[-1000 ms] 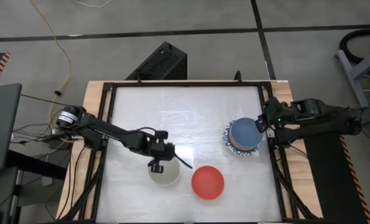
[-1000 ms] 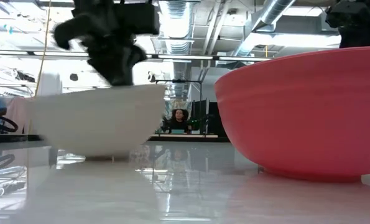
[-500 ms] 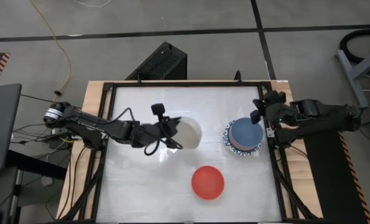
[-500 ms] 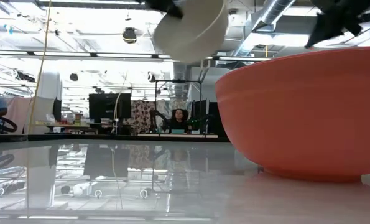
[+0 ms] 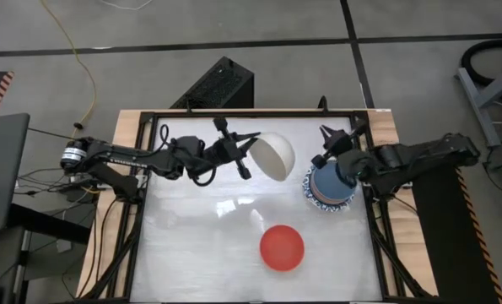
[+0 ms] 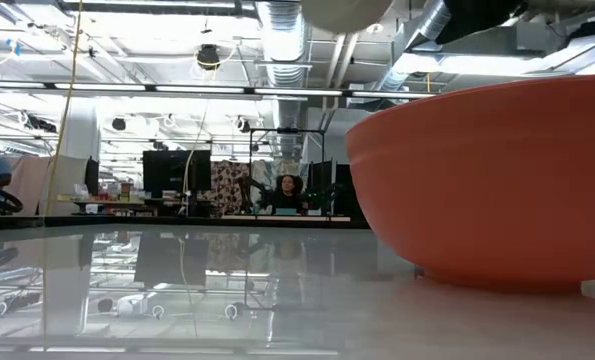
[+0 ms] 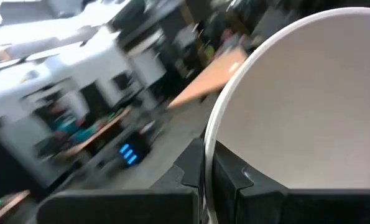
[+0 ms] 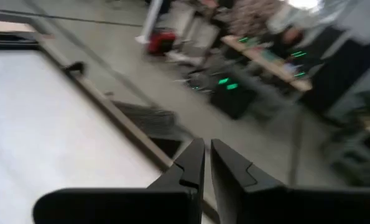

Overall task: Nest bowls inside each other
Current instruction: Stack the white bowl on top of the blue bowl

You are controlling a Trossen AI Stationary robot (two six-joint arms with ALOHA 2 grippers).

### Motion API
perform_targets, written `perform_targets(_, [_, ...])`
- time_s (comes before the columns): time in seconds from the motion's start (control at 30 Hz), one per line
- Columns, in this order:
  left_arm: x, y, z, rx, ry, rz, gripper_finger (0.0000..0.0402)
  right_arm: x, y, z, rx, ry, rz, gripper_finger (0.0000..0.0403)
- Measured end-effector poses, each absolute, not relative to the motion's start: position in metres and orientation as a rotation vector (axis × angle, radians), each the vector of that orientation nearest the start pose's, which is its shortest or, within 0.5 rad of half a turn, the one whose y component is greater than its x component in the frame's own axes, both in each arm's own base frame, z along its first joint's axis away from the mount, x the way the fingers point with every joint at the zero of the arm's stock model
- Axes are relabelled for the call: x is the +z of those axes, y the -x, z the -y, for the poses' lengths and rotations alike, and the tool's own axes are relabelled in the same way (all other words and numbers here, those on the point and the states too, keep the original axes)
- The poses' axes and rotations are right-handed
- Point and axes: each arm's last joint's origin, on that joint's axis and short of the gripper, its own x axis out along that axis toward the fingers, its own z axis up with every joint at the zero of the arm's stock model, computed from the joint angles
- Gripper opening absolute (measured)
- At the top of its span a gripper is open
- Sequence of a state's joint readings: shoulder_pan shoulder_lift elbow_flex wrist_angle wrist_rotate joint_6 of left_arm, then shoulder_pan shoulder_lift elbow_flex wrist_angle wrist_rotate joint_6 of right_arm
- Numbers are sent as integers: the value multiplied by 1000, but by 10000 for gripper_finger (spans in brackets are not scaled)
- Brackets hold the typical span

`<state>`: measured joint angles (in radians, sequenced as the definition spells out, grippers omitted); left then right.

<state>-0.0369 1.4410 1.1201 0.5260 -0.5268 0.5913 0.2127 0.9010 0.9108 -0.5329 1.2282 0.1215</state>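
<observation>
Setting: glossy white worktop (image 5: 234, 228) in a black frame, grey floor all round; the low view looks across it into a lit workshop with monitors and a seated person far back.

Left pincer (image 5: 252, 156): clamped on the rim of the cream bowl (image 5: 274, 156), one finger inside and one outside in the left wrist view, the bowl carried high above the worktop and tipped on its side.

Right pincer (image 5: 335, 143): nearly shut and holding nothing, fingers almost touching in its own wrist view, hovering over the far edge of the stack.

Stack (image 5: 331, 187): blue bowl on top, a blue-patterned white rim showing under it, sitting near the right edge of the worktop.

Key relation: the stack lies just to the right of the carried cream bowl and a little nearer the front edge; the bowl's mouth faces sideways, so by my reckoning it must be levelled before it drops in.

Nearer arm: right arm is closest to the stack, but the left has the bowl.

Red bowl (image 5: 282, 247): alone, upright, near the front, well apart from both.

Writing: no brand or label readable anywhere.
</observation>
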Motion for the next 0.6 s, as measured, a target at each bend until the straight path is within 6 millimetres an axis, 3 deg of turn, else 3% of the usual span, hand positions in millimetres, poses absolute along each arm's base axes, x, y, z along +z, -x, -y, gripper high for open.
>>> perform_targets(0.2, [355, -324, -17, 406, -475, 246, 0, 325, -179, -24, -1223, 430, -332, 49])
perform_targets(0.27, [350, -320, -23, 387, -463, 313, 0, 324, -179, -29, -1221, 447, -323, 49])
perform_targets(0.5, [344, -302, -37, 490, -417, 519, 0, 319, -184, -39, -1171, 336, -243, 49])
perform_targets(0.6, [344, -300, -40, 565, -392, 521, 0, 316, -191, -42, -1170, 320, -235, 49])
